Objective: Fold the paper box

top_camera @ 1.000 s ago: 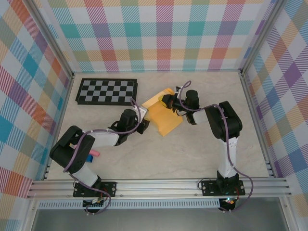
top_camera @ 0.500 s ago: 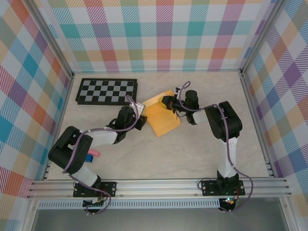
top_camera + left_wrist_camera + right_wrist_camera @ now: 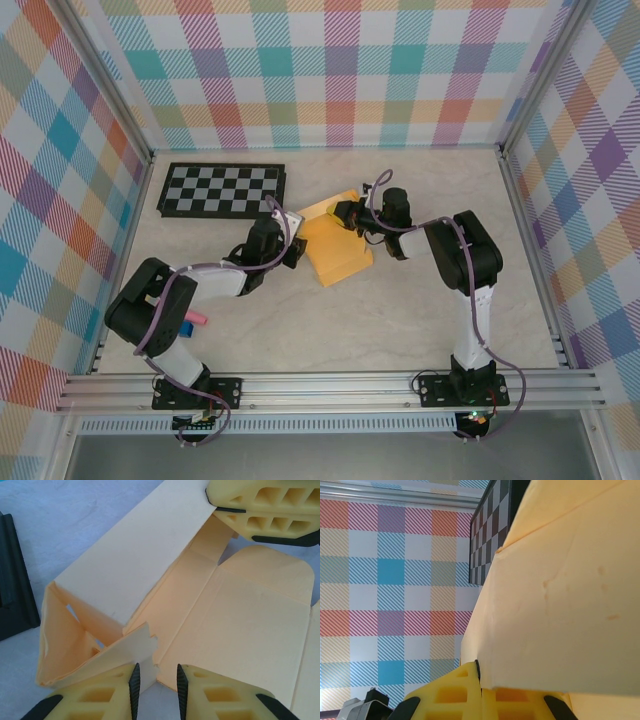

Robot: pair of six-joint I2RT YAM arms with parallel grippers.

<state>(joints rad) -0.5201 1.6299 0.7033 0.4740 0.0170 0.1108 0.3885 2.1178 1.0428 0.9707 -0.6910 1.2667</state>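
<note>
Box [image 3: 338,250] sits just right of the checkerboard [image 3: 222,190]; your right claw [image 3: 480,672] clamps its raised panel [image 3: 135,545], your left claw [image 3: 156,672] stands slightly parted at a flap [image 3: 125,652].

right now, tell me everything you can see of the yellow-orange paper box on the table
The yellow-orange thin-card paper box lies half-formed on the pale table, right of the black-and-white checkerboard panel. One end stands up as an open sleeve with creased panels; a rounded-corner flap lies flat. One flap edge is jagged, beside the left gripper's slightly parted fingers. The right gripper is shut on a raised panel's edge.
</note>
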